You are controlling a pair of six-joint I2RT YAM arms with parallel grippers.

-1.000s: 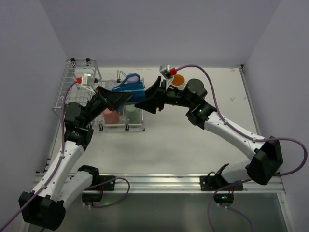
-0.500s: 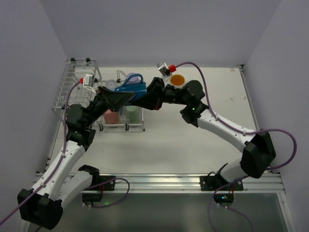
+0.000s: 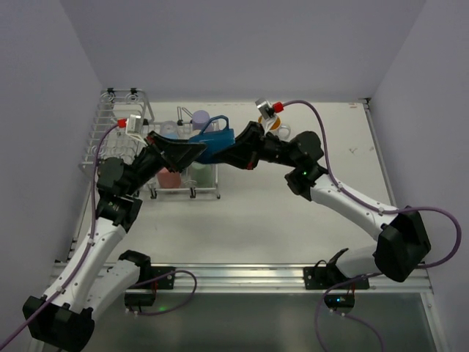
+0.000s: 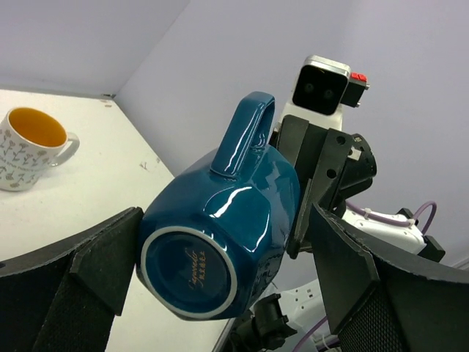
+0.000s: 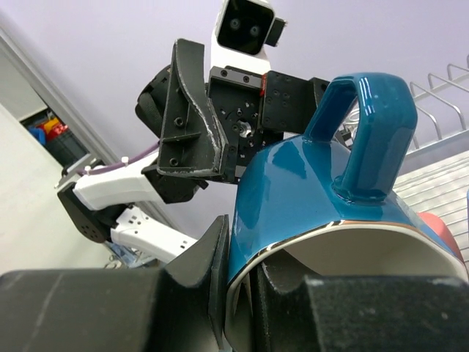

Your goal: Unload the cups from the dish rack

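One dark blue mug [image 3: 214, 144] in air over right end of dish rack [image 3: 102, 136], tipped on side. Glossy teal-blue glaze, faceted body, loop handle, white inside, pale ring under base. We see right gripper [image 5: 242, 286] clamped on its rim. Left gripper [image 3: 182, 150] spread wide, fingers [image 4: 102, 253] flanking mug base; contact unclear. White orange-lined mug [image 4: 29, 147] upright on table [image 3: 293, 213].

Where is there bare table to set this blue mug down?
Bare table lies between the white mug and the right wall, and in the near middle, in front of the dish rack. The rack itself is crowded with cups.
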